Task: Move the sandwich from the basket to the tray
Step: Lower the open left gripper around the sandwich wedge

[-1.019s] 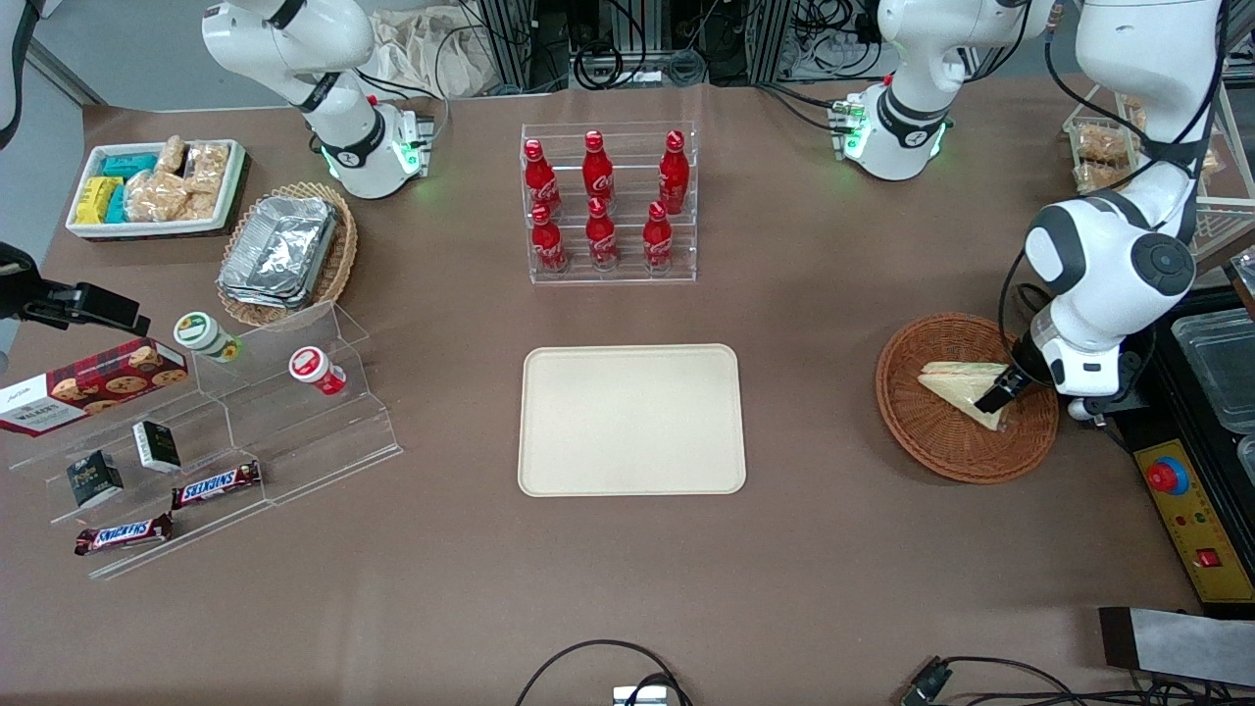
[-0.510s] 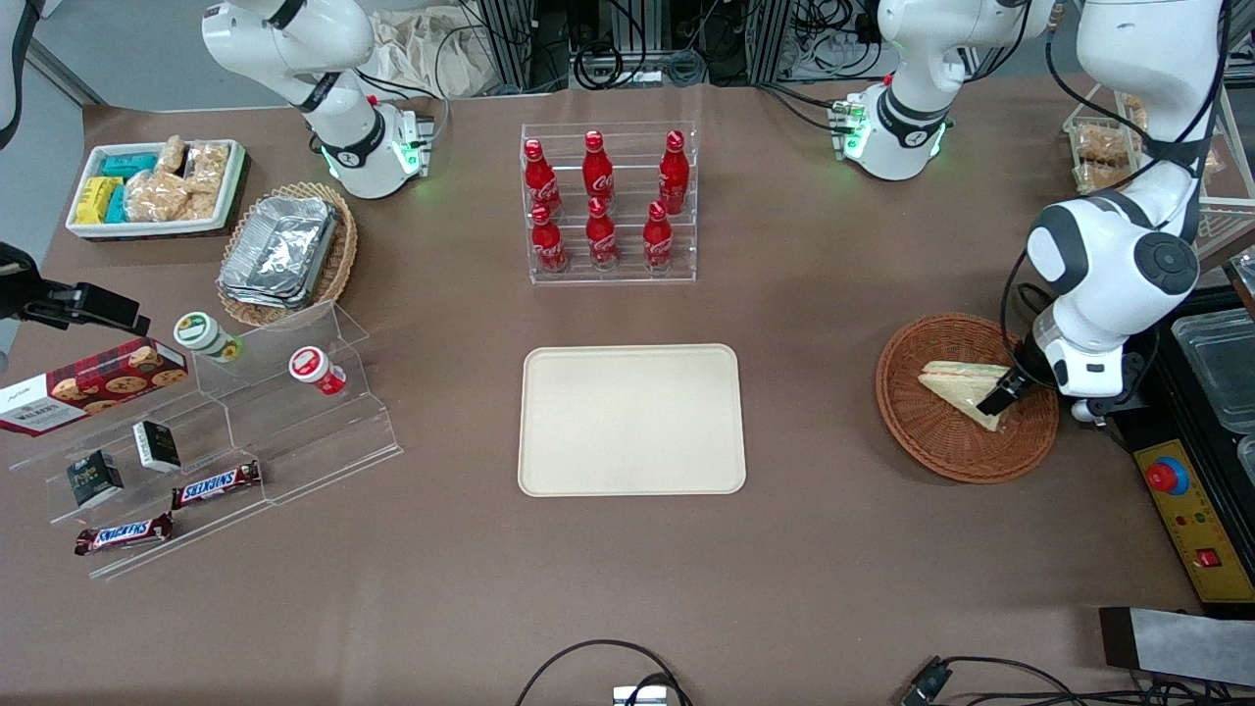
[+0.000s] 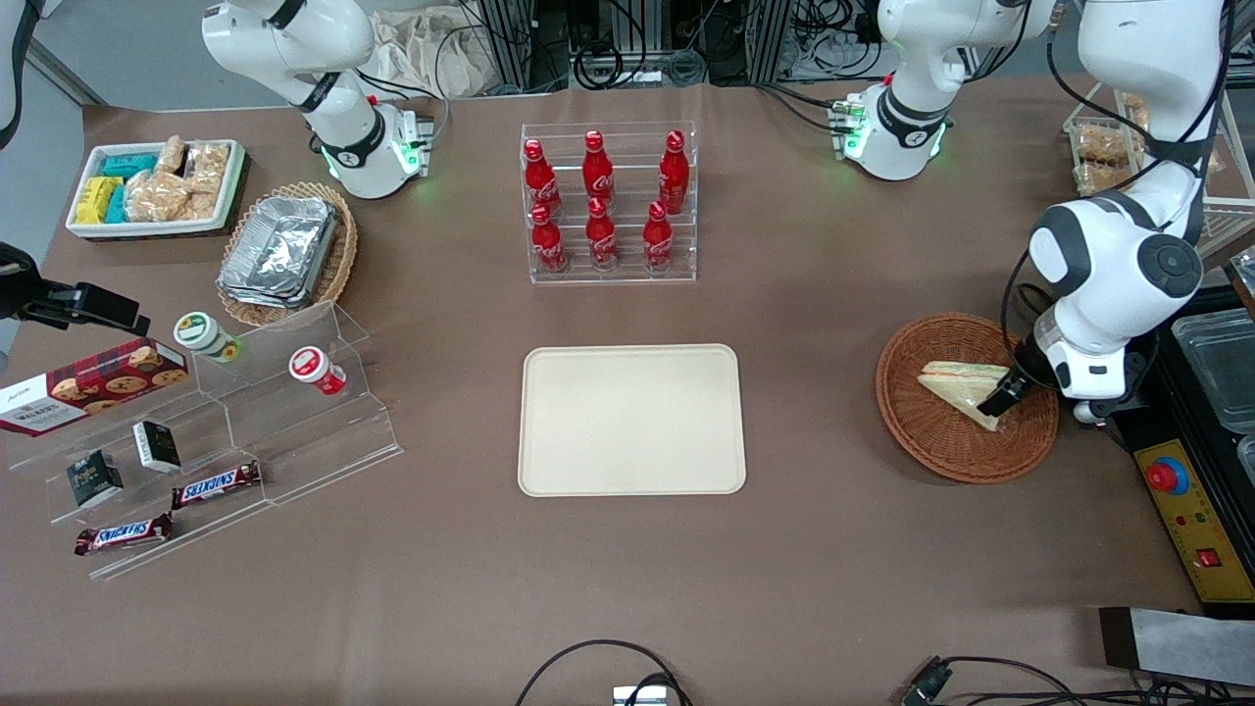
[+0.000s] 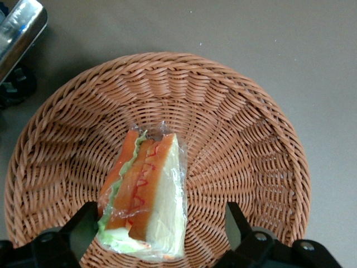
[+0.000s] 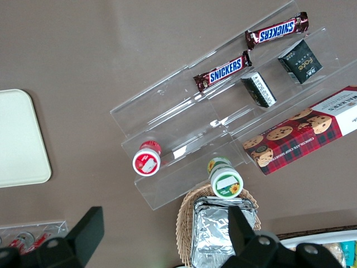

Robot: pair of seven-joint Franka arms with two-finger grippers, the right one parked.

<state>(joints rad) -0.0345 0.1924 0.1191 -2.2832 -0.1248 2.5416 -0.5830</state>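
Grasp step: claw (image 4: 159, 234) spread wide, above sandwich (image 4: 146, 192) in basket (image 4: 245, 134). Next: lower around it, pinch shut w/o crushing, lift, carry to tray (image 3: 631, 420) mid-table.

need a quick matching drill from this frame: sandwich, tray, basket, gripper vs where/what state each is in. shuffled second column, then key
1. sandwich
2. tray
3. basket
4. gripper

A. bare, mid-table, nearer the front camera than the bottle rack
B. open, fingers still above the wedge
C. lying in the wicker, clear-wrapped
D. round, reddish-brown, at the working arm's end of the table

Pairs: 1-C, 2-A, 3-D, 4-B
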